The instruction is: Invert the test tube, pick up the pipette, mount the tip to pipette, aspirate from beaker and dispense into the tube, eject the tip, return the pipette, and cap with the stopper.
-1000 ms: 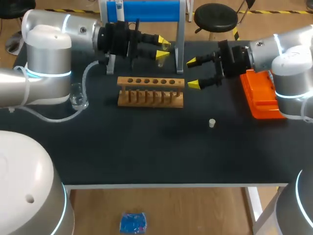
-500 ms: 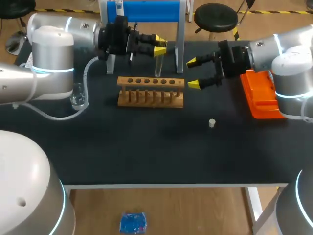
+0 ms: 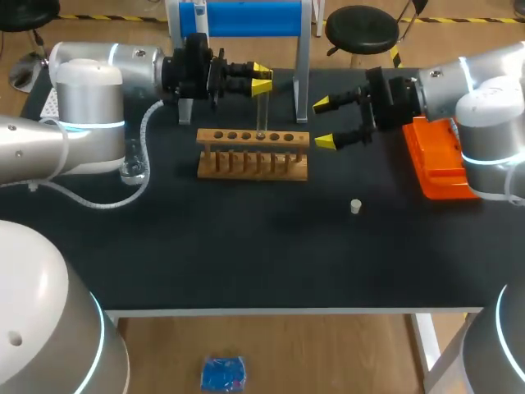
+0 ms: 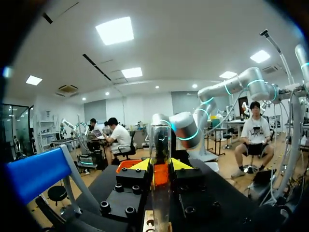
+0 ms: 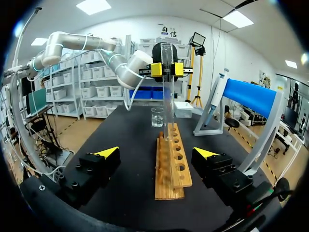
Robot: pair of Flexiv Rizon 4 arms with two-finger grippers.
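Nearest the front edge of the dark worktop [image 3: 246, 246], a small pale stopper [image 3: 355, 206] stands alone, right of the middle and well apart from everything else.

Farther back lies the wooden rack [image 3: 253, 153], its row of holes facing up. A clear beaker [image 3: 131, 162] stands off the rack's left end, close under the left arm, and an orange tip box [image 3: 439, 164] sits at the right side, beneath the right arm.

The right gripper [image 3: 323, 122] hangs just beyond the rack's right end with its fingers spread wide and nothing in them. In the right wrist view the rack [image 5: 173, 164] runs away ahead of the right gripper [image 5: 157, 152], with the beaker [image 5: 157, 117] past its far end.

Behind the rack, the left gripper [image 3: 262, 76] is closed on the test tube [image 3: 262, 113] near its upper end. The test tube is upright, and its lower end is still above the rack. The left wrist view shows both yellow tips pressed on the glass [image 4: 159, 145] from either side.

At the back edge stands the blue pipette stand [image 3: 246, 18], with a white pipette [image 5: 218, 94] hanging from it.
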